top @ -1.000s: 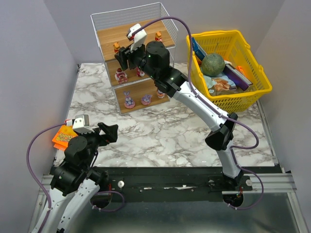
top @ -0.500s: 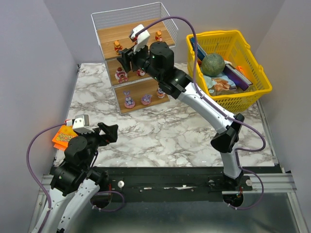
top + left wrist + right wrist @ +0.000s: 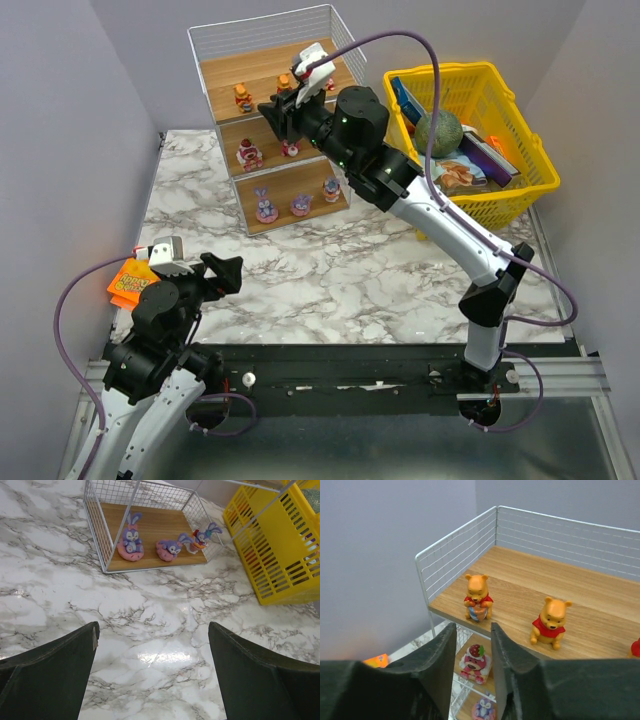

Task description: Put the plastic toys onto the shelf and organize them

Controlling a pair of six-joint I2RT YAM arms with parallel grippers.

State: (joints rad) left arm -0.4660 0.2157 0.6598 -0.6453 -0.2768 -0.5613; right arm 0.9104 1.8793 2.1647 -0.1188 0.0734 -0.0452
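The white wire shelf [image 3: 222, 70] stands at the back. Its top board holds three orange-yellow toys [image 3: 243, 97] [image 3: 284, 85]. Its middle board holds red-pink ones [image 3: 249, 154]. Its bottom board holds three pink-purple ones [image 3: 265, 208]. My right gripper [image 3: 275, 112] hovers at the front edge of the top board, open by a narrow gap and empty. In the right wrist view [image 3: 472, 630] two orange-yellow bears [image 3: 478, 598] [image 3: 550, 621] stand beyond it, and a red-pink toy [image 3: 475, 662] shows below between its fingers. My left gripper [image 3: 228, 272] is open and empty over the marble near the front left; its view [image 3: 152, 630] shows the pink-purple toys [image 3: 131, 542].
A yellow lattice basket [image 3: 520, 195] at the back right holds a green ball [image 3: 438, 131] and packets. A flat orange packet [image 3: 126, 282] lies at the left edge beside my left arm. Grey walls close the left, back and right sides.
My right gripper has risen and moved right a little, at the front of the top board. The left arm has not moved.
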